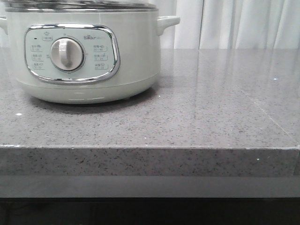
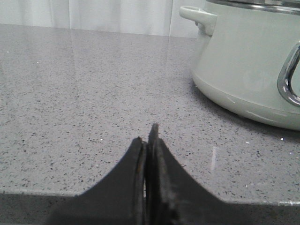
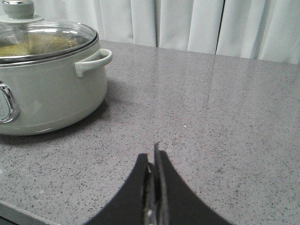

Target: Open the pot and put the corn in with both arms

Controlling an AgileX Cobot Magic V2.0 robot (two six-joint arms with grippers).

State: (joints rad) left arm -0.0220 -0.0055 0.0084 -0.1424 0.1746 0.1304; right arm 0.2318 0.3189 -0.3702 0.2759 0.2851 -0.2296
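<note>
near the counter [image 1: 211, 117] edge both end effectors — left [image 2: 149, 136], right [image 3: 153, 152] — sit closed, pot [image 1: 89, 51] lidded well apart.

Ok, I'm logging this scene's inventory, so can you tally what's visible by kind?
Pot: 1
Glass lid on the pot: 1
Grippers: 2, left gripper and right gripper, both shut and empty
Corn outside the pot: 0
Total: 4
</note>
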